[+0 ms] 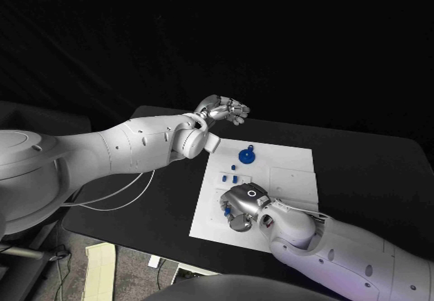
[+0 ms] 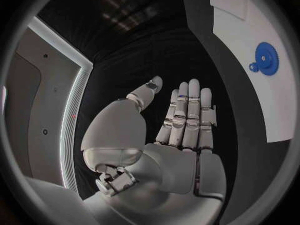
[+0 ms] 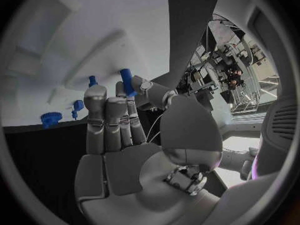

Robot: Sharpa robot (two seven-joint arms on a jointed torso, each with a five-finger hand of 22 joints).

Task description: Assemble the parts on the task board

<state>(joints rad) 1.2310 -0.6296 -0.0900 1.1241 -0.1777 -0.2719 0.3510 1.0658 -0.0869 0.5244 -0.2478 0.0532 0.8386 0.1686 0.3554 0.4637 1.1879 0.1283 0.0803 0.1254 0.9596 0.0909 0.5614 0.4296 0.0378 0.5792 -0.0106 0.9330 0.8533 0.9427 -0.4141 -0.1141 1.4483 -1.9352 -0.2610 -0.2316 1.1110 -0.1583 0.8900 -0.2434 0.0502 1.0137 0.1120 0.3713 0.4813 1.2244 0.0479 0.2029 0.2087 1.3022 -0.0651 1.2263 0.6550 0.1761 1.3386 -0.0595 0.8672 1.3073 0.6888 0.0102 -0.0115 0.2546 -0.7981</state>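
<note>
Pinching small blue peg [image 3: 127, 81], right hand [image 1: 243, 204] over white task board [image 1: 290, 172] (left hand [image 1: 226, 110] spread).

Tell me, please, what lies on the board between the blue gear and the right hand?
In the head view, small blue parts lie on the task board between the blue gear and the right hand.

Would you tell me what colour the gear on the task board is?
Blue; the gear shows best in the left wrist view.
</note>
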